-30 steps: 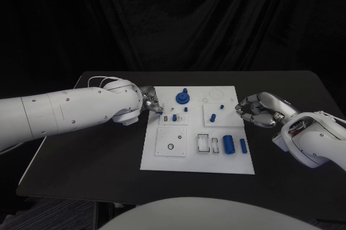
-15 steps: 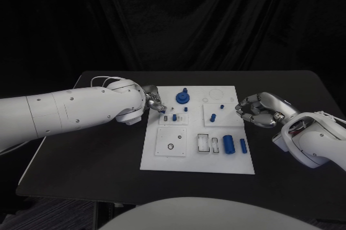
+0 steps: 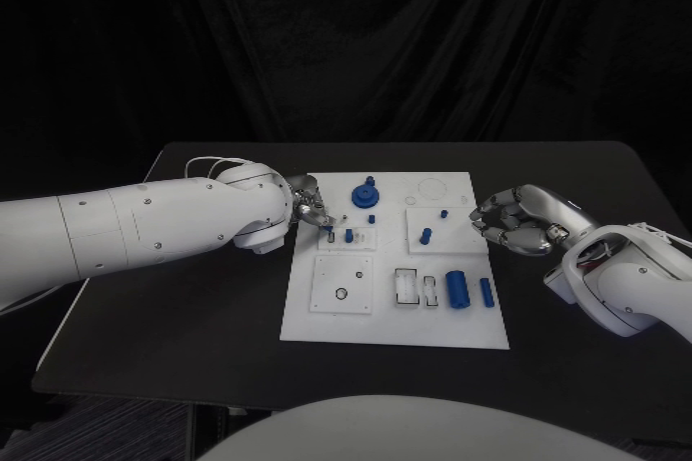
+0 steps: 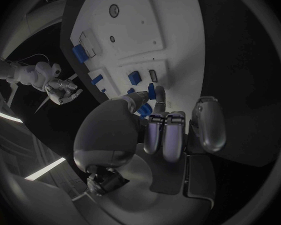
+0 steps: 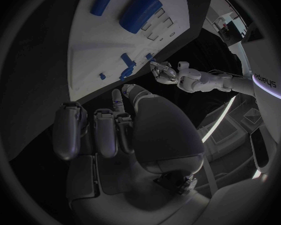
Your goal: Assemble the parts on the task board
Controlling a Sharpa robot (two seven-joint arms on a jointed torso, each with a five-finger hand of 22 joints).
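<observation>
Left hand (image 3: 304, 207) pinches a small blue part (image 4: 151, 91) over the board (image 3: 361, 321) for insertion; right hand (image 3: 513, 221) waits clenched, holding nothing.

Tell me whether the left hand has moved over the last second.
Barely. The left hand stays at the white board's left edge, with only a slight shift to the right.

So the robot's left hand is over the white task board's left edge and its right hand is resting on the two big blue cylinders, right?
Not quite. The left hand is at the white task board's left edge, but the head view shows the right hand off the board's right edge, clear of the two big blue cylinders.
</observation>
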